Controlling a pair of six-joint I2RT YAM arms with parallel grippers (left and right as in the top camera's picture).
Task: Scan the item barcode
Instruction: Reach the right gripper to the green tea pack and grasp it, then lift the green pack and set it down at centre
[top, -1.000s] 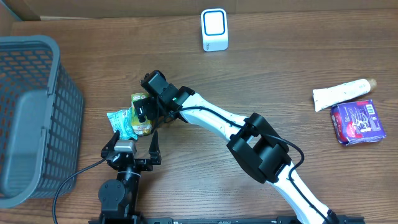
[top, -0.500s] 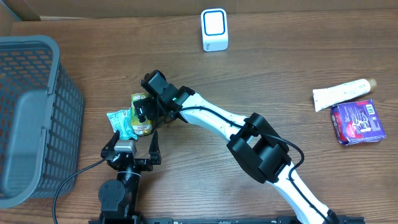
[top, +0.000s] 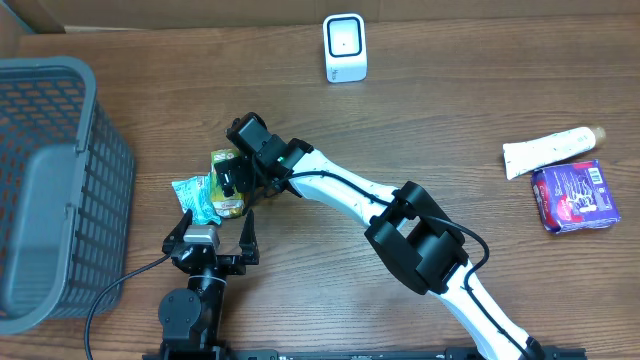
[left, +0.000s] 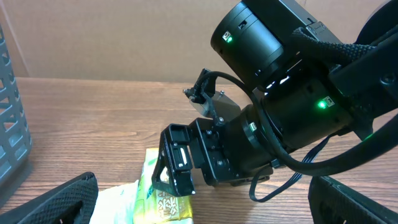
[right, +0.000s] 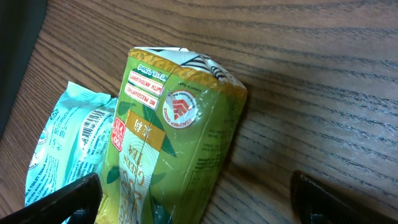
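A green tea packet (top: 231, 203) lies on the wooden table beside a teal packet (top: 192, 196). My right gripper (top: 232, 180) hangs low over the green packet, open, with the packet (right: 174, 143) lying between its two fingertips and not pinched. The teal packet (right: 68, 143) shows a barcode on its upper face. My left gripper (top: 214, 228) stands open just in front of both packets, holding nothing. In the left wrist view the green packet (left: 165, 202) lies under the right gripper's finger (left: 180, 168). The white scanner (top: 345, 47) stands at the back of the table.
A grey mesh basket (top: 50, 180) fills the left side. A white tube (top: 550, 150) and a purple packet (top: 575, 195) lie at the far right. The right arm (top: 400, 220) stretches diagonally across the table's middle.
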